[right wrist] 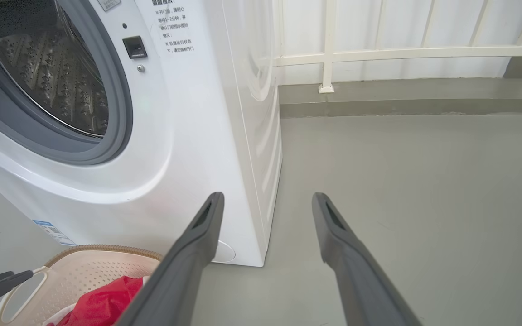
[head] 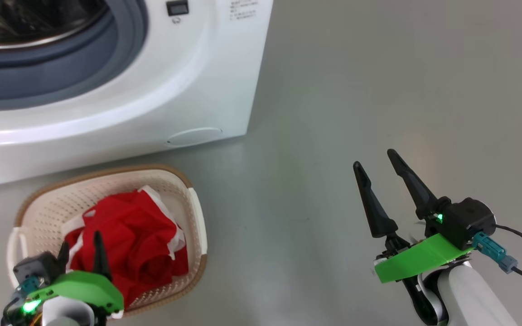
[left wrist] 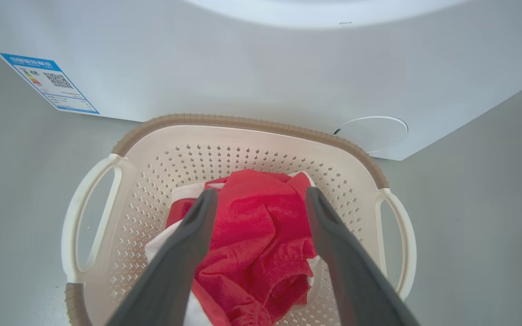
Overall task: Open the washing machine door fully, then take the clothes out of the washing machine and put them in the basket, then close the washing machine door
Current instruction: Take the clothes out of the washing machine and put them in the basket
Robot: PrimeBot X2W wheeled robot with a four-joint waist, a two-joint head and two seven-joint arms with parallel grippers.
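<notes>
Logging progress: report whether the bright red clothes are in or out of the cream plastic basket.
In: the bright red clothes lie heaped inside the cream perforated plastic basket.

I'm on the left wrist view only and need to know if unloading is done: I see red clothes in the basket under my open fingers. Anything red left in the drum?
Observer: The part of the drum that the right wrist view shows is bare perforated steel, no red fabric.
Operator: Is the right gripper free?
Observer: Yes, the right gripper is open and empty, over bare floor right of the washing machine.
Operator: Is the opening closed off?
Observer: No, the grey rubber ring and drum mouth are exposed in the head view.
</notes>
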